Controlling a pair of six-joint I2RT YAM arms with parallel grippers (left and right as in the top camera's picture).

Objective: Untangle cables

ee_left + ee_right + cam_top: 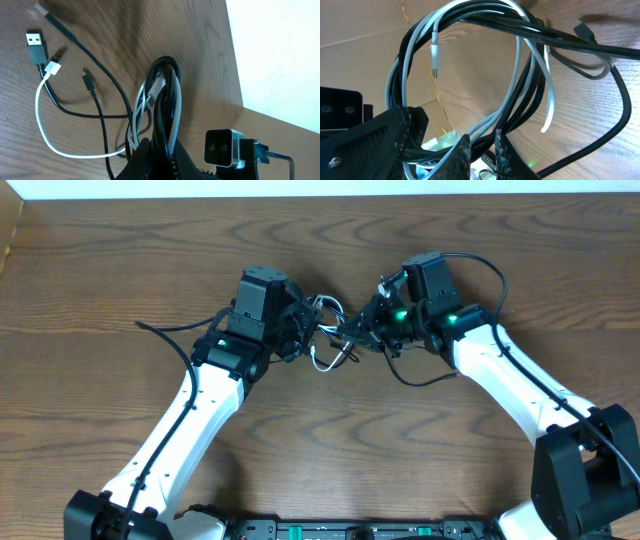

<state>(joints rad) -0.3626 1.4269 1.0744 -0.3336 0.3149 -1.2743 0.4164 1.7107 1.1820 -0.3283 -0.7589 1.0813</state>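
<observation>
Right, both arms meet over the middle of the brown wood-grain bench (120, 270), with the tangle held between them. The thin black cord (95, 116) and the thin white cord (551, 97) are wound together into a coil (162, 95) of several loops, raised off the wood as far as I can tell. My left end effector (303, 332) is clamped tight on one side of it; in its wrist view the loops rise straight out from between the fingers. My right end effector (482, 150) stands narrow, with black and white strands running between its fingers, so I judge it is pinching the opposite side.

The loose tails hang above the bench: a flat black USB plug (35, 42), a small white plug (52, 66) just beside it, and a tiny black plug (88, 80) a little apart. Another white plug end (435, 55) dangles inside the loop in the right wrist view.

These cords look light, limp and smooth-jacketed. I expect them to sag, slip through a loose pinch and spring back toward their coil. I would grip the jacket just behind a plug, not the tip, taking one colour per arm. Pulling the whole bundle apart may only tighten the crossing; feeding a free end back through looks safer.
</observation>
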